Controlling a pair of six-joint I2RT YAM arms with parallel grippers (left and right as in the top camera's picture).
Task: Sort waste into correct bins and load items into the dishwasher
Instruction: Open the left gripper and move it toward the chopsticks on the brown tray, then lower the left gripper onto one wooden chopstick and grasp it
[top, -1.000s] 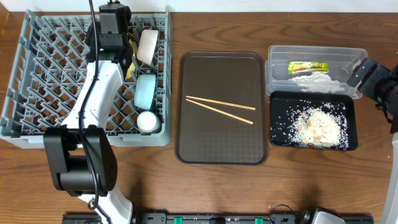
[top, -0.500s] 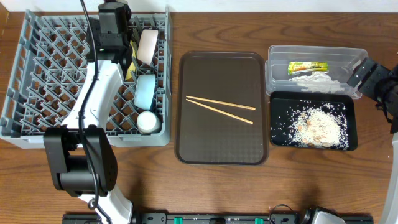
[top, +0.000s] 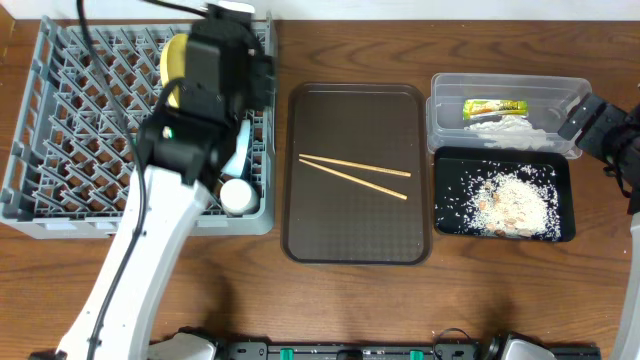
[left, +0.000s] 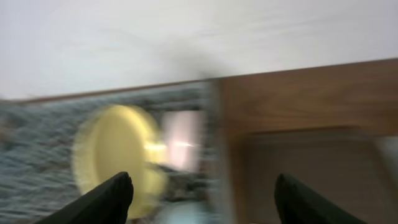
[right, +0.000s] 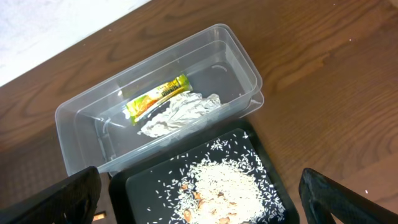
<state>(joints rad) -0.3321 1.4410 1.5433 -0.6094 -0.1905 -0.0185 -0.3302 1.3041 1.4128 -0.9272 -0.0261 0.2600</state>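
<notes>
Moved: since a second ago the left arm (top: 150, 230) has swung up and over the rack's right side. Its jaws have parted and let go of the yellow plate (top: 175, 58).
Left gripper (left: 205, 200): jaws wide, nothing between the dark fingertips (this wrist view is motion-blurred).
Right gripper (right: 199, 199): jaws wide and holding nothing, at the right edge of the frame by the bins.
Plate: round, smooth, standing on edge in the upper middle of the rack.
Rack (top: 60, 120): square grey plastic with a lattice of upright pegs, upper left of the frame. A small white cup (top: 237, 195) sits in its lower right corner.
Chopsticks (top: 355, 172): two thin wooden sticks in a narrow V on the brown tray (top: 330, 230), centre of the frame.
Clear tub (top: 440, 110): rectangular, translucent, upper right. It holds the glossy green-and-yellow wrapper (top: 495, 107) and the crumpled white tissue (top: 510, 125).
Black tray (top: 445, 215): shallow and matte, just below the tub, with a heap of whitish rice scraps (top: 512, 205).
Surface: dark wood-grain table (top: 400, 300), with a plain white wall (left: 186, 37) behind.
</notes>
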